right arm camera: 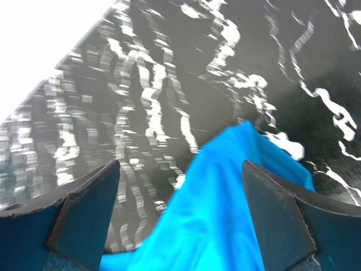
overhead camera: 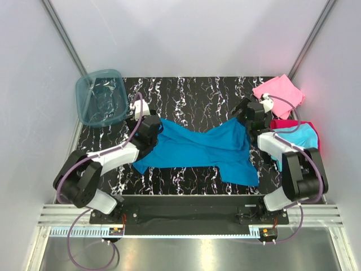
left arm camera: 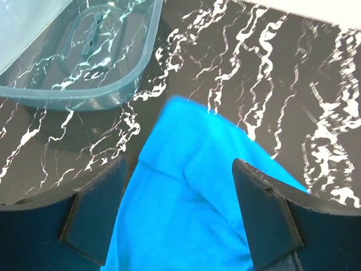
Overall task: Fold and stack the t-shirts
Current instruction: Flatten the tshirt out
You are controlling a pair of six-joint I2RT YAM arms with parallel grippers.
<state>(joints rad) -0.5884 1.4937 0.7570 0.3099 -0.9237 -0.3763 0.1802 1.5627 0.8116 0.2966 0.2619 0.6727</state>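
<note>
A large teal-blue t-shirt (overhead camera: 197, 149) lies spread and rumpled across the middle of the black marbled table. My left gripper (overhead camera: 148, 127) hovers over the shirt's left corner. In the left wrist view that gripper (left arm camera: 177, 209) stands open, with the cloth (left arm camera: 192, 203) lying loose below its fingers (left arm camera: 93, 220). My right gripper (overhead camera: 246, 116) is over the shirt's upper right corner. It too is open (right arm camera: 180, 212), and the corner of the cloth (right arm camera: 225, 197) lies below its fingers (right arm camera: 276, 217) without being pinched. At the right lie folded pink (overhead camera: 279, 90), cyan (overhead camera: 299, 135) and magenta-red (overhead camera: 282, 123) t-shirts.
A translucent blue plastic tub (overhead camera: 101, 96) stands at the back left corner, and its rim (left arm camera: 113, 90) shows close ahead of the left gripper. White walls close in the table on three sides. The arm bases sit along the near edge.
</note>
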